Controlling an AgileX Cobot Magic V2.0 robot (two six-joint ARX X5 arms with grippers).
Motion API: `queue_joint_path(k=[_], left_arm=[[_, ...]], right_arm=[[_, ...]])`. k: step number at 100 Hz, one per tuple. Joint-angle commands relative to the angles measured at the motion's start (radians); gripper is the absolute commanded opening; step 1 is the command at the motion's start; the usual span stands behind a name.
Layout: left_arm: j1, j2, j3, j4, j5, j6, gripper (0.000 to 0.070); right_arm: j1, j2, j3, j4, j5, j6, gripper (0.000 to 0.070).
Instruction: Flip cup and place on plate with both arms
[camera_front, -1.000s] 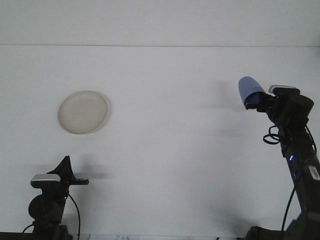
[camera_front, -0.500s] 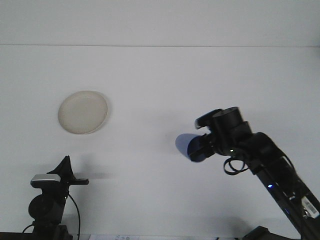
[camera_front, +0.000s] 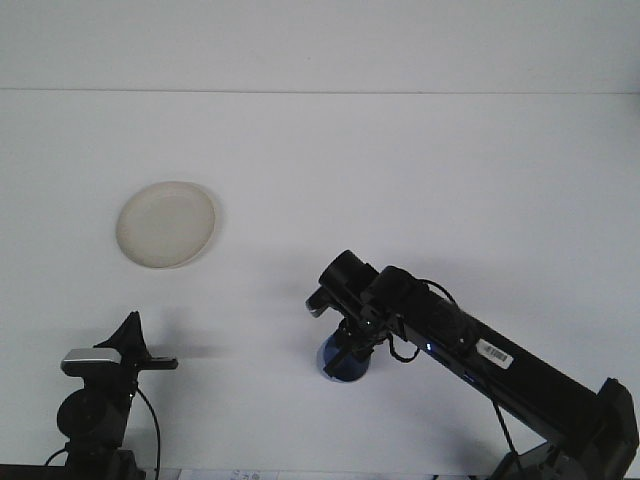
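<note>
Cup (camera_front: 343, 362) now lower, pincer-hidden (camera_front: 352, 345).

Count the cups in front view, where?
1. The blue cup sits low at table centre, under the right gripper, well right of and nearer than the plate. The arm covers part of it; no other cup shows.

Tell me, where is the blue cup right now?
In the front view, the blue cup sits low and just right of centre on the white table, under the right gripper, well away from the plate at the left.
</note>
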Motion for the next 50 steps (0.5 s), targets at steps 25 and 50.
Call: queue_joint_path(k=[25, 50], left_arm=[[0.001, -0.001, -0.019, 0.01, 0.001, -0.003, 0.0015], [0.001, -0.001, -0.019, 0.01, 0.001, -0.003, 0.0015]], right_arm=[[0.015, 0.045, 0.024, -0.005, 0.023, -0.019, 0.0003], [0.015, 0.045, 0.029, 0.039, 0.01, -0.021, 0.0279]])
